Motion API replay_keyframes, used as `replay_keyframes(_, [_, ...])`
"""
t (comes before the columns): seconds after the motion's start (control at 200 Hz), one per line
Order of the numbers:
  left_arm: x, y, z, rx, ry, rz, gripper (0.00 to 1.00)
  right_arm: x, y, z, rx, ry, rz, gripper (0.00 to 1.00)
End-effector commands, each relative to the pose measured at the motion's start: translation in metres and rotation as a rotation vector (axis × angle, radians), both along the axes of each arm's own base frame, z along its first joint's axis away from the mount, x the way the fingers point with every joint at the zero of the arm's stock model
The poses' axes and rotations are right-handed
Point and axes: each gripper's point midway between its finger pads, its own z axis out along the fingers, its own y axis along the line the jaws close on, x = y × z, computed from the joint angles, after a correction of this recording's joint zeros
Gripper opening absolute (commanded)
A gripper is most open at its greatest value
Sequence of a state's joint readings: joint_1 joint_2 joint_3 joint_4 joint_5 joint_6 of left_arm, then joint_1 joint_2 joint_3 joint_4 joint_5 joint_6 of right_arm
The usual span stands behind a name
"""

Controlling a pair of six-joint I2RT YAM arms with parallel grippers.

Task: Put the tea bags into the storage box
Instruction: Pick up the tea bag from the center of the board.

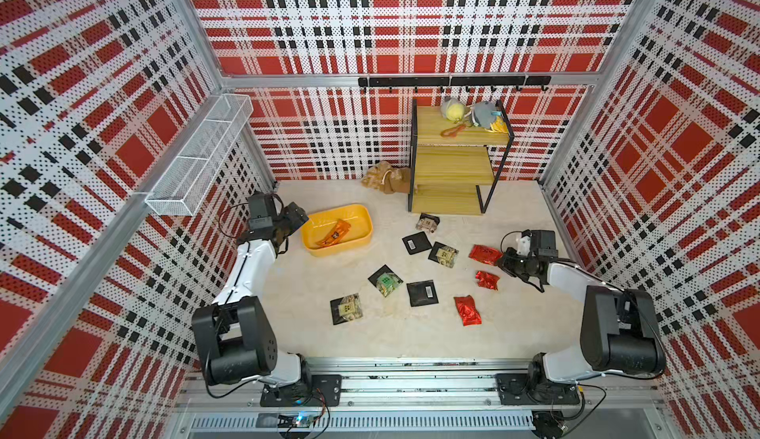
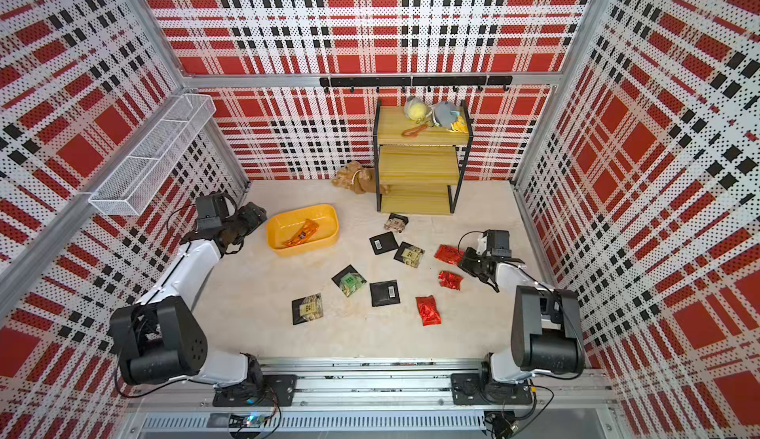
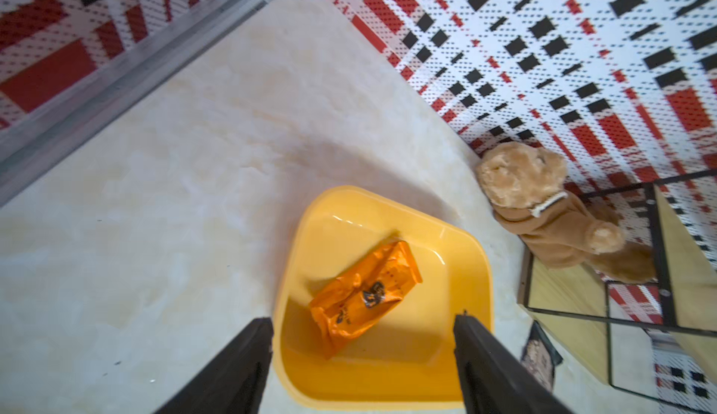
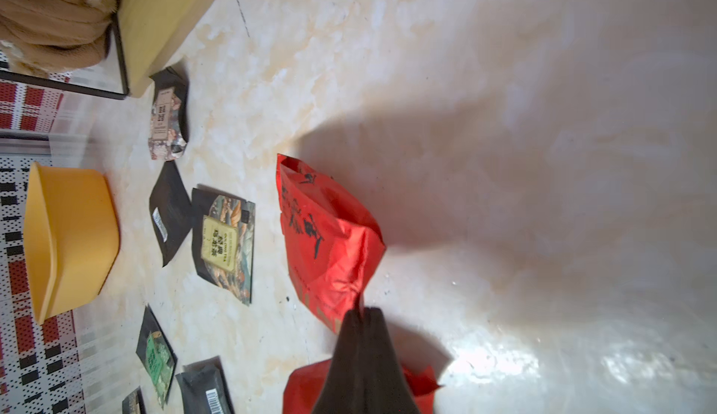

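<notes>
The yellow storage box (image 1: 341, 210) (image 3: 298, 260) (image 4: 70, 233) sits at the table's back left with one orange tea bag (image 1: 334, 233) (image 3: 364, 295) lying inside. My left gripper (image 1: 298, 217) (image 3: 362, 319) hangs open and empty over the box's left end. At the right, my right gripper (image 1: 503, 258) (image 4: 362, 309) is shut on a corner of a red foil tea bag (image 1: 485, 254) (image 4: 326, 229). Several more tea bags lie on the table, among them a black barcoded one (image 1: 422, 293), a windowed one (image 1: 346, 308) and two red ones (image 1: 487, 280) (image 1: 468, 310).
A wooden tiered shelf (image 1: 452, 161) stands at the back with small plush toys on its top tier. A tan plush toy (image 1: 386, 178) (image 3: 543, 198) lies beside its left foot. A white wire basket (image 1: 197, 157) hangs on the left wall. One windowed sachet (image 1: 427, 223) lies just in front of the shelf.
</notes>
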State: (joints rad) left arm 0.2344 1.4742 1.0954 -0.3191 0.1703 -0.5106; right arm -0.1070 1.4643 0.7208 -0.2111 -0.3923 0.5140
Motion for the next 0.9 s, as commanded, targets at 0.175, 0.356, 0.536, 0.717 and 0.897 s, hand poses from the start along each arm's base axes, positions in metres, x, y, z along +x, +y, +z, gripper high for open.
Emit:
replay_keyframes(0.175, [0.0, 0.005, -0.062, 0.031, 0.198, -0.053, 0.77, -0.003, -0.007, 0.022, -0.045, -0.013, 0.004, 0.0])
replay_keyframes(0.356, [0.005, 0.004, -0.089, 0.024, 0.273, -0.081, 0.75, 0.001, -0.006, 0.035, -0.044, -0.03, 0.007, 0.0])
replay_keyframes(0.536, [0.013, -0.017, -0.106, 0.05, 0.33, -0.168, 0.68, 0.002, -0.005, 0.049, -0.046, -0.048, 0.014, 0.0])
replay_keyframes(0.717, [0.011, -0.039, -0.115, 0.078, 0.38, -0.233, 0.68, 0.003, -0.006, 0.062, -0.053, -0.066, 0.016, 0.0])
replay_keyframes(0.897, [-0.002, -0.053, -0.128, 0.094, 0.433, -0.284, 0.67, 0.005, -0.006, 0.077, -0.055, -0.085, 0.022, 0.0])
